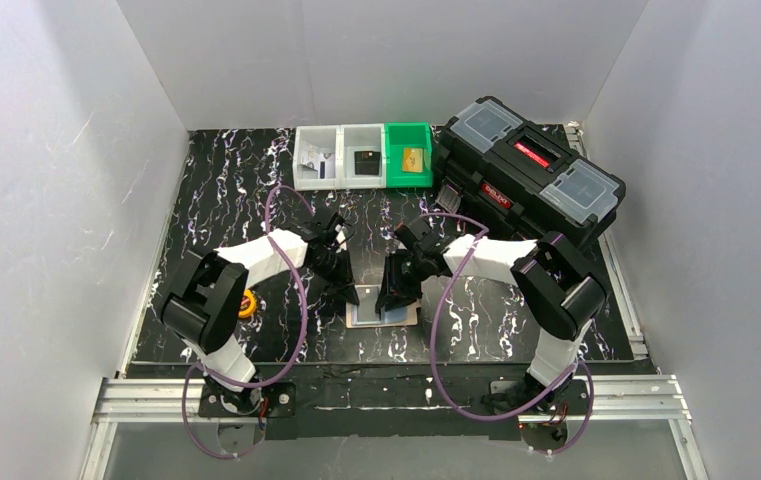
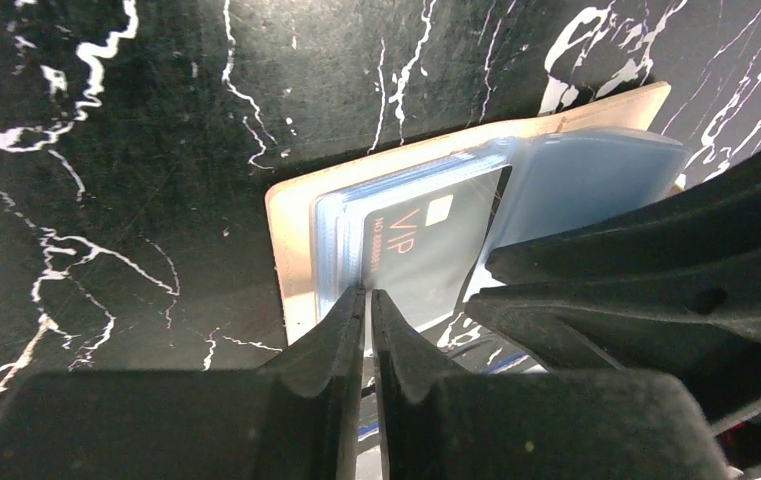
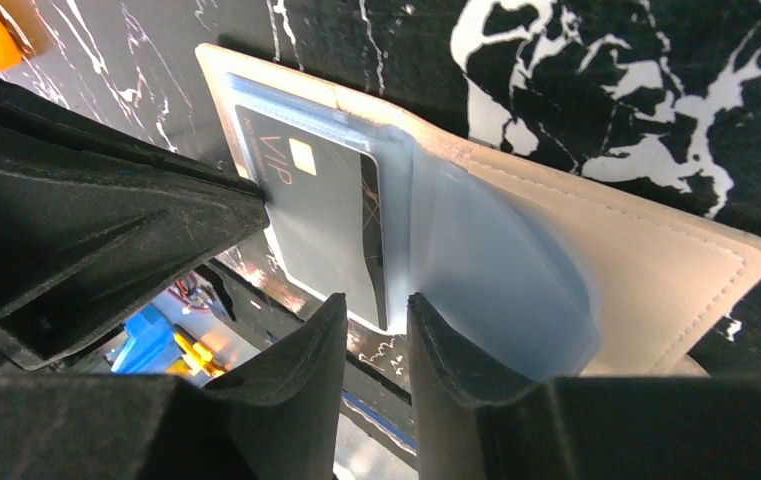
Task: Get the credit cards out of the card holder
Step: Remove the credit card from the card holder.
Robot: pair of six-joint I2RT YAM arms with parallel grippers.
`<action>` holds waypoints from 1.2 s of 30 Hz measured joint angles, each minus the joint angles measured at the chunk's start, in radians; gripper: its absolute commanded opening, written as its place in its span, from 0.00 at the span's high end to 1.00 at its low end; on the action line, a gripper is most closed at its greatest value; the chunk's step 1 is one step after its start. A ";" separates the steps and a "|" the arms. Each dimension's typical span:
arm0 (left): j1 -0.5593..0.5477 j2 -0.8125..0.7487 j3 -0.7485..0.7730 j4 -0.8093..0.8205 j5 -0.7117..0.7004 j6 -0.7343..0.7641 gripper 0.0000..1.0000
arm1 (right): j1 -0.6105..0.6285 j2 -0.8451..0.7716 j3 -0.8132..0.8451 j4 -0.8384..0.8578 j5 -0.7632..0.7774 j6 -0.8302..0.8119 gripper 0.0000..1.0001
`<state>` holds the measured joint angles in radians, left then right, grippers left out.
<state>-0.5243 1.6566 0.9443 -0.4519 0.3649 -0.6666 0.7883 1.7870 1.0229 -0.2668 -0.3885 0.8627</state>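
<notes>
My left pincer (image 2: 366, 300) is clenched on the left edge of the open card holder (image 2: 291, 230), low centre on the worktop (image 1: 216, 200), likely to pin it. The right pincer (image 3: 376, 315), slightly parted, straddles the dark credit card (image 3: 326, 215) inside its sleeve.

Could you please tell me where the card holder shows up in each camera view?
Top external: the card holder lies just below centre.
Left wrist: open, from centre to upper right.
Right wrist: open, from upper left to right edge.
Shared landmark: the black VIP card in its sleeve, in both wrist views; too small overhead.
</notes>
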 measured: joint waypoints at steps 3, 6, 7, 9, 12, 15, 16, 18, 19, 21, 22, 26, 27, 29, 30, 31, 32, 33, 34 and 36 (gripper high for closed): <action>-0.005 0.006 0.000 0.005 0.002 -0.008 0.97 | -0.010 0.001 -0.031 0.040 -0.021 0.011 0.65; -0.008 0.008 0.000 0.007 0.002 -0.016 0.98 | -0.023 0.002 -0.067 0.088 -0.047 0.029 0.65; -0.010 0.009 0.000 0.007 0.002 -0.020 0.98 | -0.028 0.002 -0.078 0.102 -0.057 0.035 0.65; -0.015 0.010 0.000 0.008 0.000 -0.026 0.98 | -0.036 0.003 -0.094 0.130 -0.076 0.048 0.65; -0.028 0.013 0.001 0.007 -0.003 -0.037 0.98 | -0.047 0.009 -0.118 0.188 -0.107 0.064 0.65; -0.038 0.021 0.011 0.002 -0.008 -0.046 0.95 | -0.060 0.015 -0.139 0.233 -0.142 0.084 0.65; -0.040 0.022 0.013 0.002 -0.010 -0.048 0.94 | -0.064 0.018 -0.144 0.245 -0.153 0.088 0.66; -0.048 0.023 0.017 0.000 -0.016 -0.053 0.92 | -0.069 0.021 -0.152 0.263 -0.168 0.097 0.66; -0.053 0.024 0.019 0.000 -0.020 -0.056 0.90 | -0.072 0.023 -0.156 0.272 -0.176 0.101 0.66; -0.059 0.025 0.022 -0.001 -0.025 -0.062 0.89 | -0.075 0.026 -0.158 0.280 -0.185 0.105 0.66; -0.061 0.026 0.024 -0.002 -0.028 -0.064 0.89 | -0.077 0.028 -0.160 0.285 -0.191 0.107 0.66; -0.062 0.039 0.038 -0.019 -0.035 -0.078 0.94 | -0.083 0.028 -0.177 0.315 -0.203 0.112 0.65; -0.062 0.040 0.040 -0.022 -0.037 -0.082 0.95 | -0.085 0.027 -0.184 0.328 -0.207 0.114 0.65; -0.062 0.040 0.040 -0.026 -0.043 -0.089 0.99 | -0.094 0.027 -0.203 0.359 -0.219 0.122 0.65; -0.062 0.040 0.040 -0.029 -0.047 -0.092 1.00 | -0.099 0.026 -0.216 0.379 -0.226 0.128 0.65; -0.062 0.041 0.040 -0.029 -0.047 -0.095 1.00 | -0.105 0.025 -0.228 0.400 -0.233 0.134 0.65; -0.063 0.041 0.040 -0.028 -0.047 -0.097 1.00 | -0.109 0.024 -0.237 0.416 -0.238 0.138 0.65; -0.063 0.041 0.040 -0.028 -0.047 -0.099 1.00 | -0.114 0.022 -0.247 0.433 -0.244 0.141 0.65; -0.064 0.042 0.040 -0.027 -0.047 -0.101 1.00 | -0.116 0.020 -0.254 0.445 -0.248 0.145 0.65; -0.066 0.044 0.042 -0.027 -0.046 -0.105 1.00 | -0.123 0.016 -0.272 0.475 -0.256 0.156 0.65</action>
<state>-0.5907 1.7008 0.9863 -0.4793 0.3187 -0.7719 0.6651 1.8034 0.7506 0.2077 -0.6441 1.0183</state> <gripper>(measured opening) 0.010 0.349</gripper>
